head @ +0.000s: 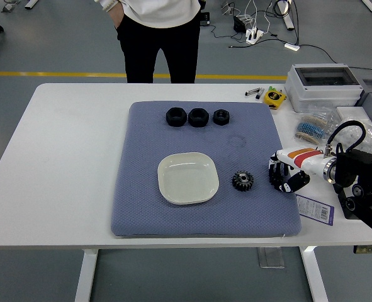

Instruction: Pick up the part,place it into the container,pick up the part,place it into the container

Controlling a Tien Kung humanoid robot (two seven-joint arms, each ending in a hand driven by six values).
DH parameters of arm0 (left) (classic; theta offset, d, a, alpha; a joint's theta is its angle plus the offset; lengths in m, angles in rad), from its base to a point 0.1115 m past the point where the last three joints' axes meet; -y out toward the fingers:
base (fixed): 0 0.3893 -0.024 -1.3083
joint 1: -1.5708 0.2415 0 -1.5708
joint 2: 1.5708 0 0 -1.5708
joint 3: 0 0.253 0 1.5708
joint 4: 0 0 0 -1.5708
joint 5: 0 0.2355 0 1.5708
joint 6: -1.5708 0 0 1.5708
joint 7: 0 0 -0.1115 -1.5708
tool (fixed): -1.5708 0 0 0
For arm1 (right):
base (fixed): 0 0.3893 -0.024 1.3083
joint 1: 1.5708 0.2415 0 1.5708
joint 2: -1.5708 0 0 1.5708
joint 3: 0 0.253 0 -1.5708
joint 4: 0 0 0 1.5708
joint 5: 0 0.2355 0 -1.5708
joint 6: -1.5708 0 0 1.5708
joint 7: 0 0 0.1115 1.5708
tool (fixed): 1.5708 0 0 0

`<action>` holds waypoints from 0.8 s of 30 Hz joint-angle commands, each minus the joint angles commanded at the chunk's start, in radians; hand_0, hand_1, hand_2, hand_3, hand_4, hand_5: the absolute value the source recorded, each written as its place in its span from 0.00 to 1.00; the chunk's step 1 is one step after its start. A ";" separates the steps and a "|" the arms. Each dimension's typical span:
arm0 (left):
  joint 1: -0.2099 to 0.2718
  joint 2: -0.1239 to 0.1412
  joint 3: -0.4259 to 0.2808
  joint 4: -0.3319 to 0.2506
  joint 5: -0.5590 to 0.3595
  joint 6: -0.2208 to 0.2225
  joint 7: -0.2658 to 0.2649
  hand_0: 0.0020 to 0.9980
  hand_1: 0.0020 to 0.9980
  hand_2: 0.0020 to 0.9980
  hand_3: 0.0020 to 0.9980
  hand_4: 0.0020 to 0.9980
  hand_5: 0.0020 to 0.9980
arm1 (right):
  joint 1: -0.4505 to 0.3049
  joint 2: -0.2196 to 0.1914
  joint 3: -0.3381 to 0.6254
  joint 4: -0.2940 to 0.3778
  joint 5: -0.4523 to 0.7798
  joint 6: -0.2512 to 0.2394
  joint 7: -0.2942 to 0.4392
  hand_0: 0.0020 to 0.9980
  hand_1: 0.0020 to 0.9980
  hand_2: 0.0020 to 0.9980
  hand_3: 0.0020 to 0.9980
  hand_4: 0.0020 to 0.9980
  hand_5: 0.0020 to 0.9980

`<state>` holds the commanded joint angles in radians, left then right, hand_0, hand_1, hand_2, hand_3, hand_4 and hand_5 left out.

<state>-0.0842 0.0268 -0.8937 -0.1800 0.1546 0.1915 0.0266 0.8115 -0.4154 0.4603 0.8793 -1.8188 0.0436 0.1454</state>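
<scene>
Where hand (285,175) curls, gear (242,181) just left, apart.

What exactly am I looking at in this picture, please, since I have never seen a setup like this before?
This is one view from a camera high on a humanoid robot, looking down over its white table. A blue-grey pad lies on the table, and on it sit a pale square dish, a dark gear just right of the dish, and three black nut-like parts in a row at the far edge. The robot's right hand comes in from the right and sits at the pad's edge beside the gear, its fingers curled around a second dark gear. The left arm is out of view. A person stands at the far side. Boxes and small items sit at the far right.
</scene>
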 joint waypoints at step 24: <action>0.003 0.004 0.000 0.000 0.021 -0.002 0.004 0.76 0.70 0.74 0.59 0.68 0.62 | 0.001 -0.002 0.005 0.022 0.028 -0.029 0.028 0.28 0.37 0.44 0.49 0.93 0.00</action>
<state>-0.0809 0.0308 -0.8934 -0.1800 0.1759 0.1893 0.0307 0.8127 -0.4171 0.4653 0.9012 -1.7907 0.0149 0.1729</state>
